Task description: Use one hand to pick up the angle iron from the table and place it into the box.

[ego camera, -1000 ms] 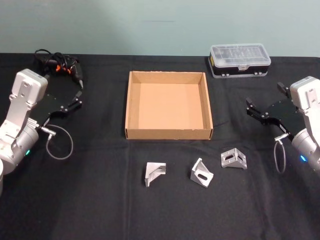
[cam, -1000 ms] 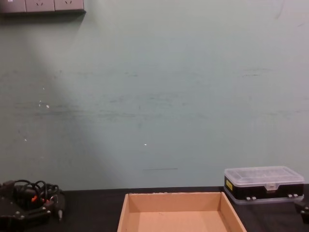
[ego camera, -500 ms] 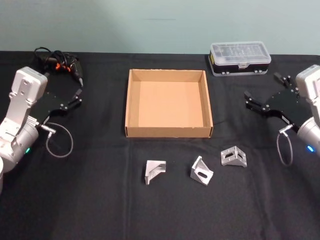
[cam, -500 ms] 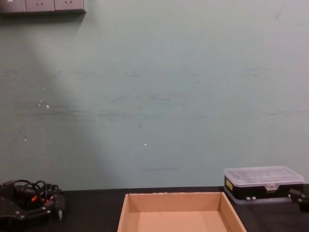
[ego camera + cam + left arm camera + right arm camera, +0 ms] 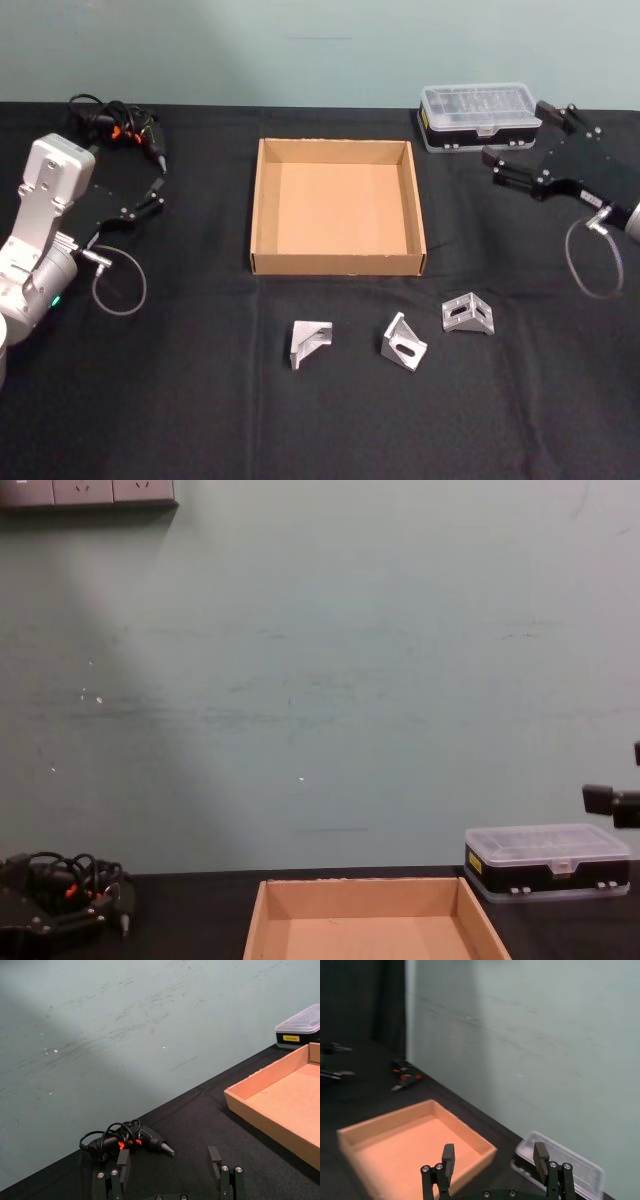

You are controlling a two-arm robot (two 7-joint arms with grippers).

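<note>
On the counter (image 5: 200, 420), just in front of the box (image 5: 338, 265), a left bracket (image 5: 310, 343), a middle bracket (image 5: 403, 343) and a right bracket (image 5: 468, 315) are seen lying apart. Each is judged stiff, fairly light and probably slick, so a pinch across one flat flange is advised. The right claw (image 5: 494, 1155) is held open near the plastic case (image 5: 480, 115); the left claw (image 5: 169, 1160) is parked open at the left.
</note>
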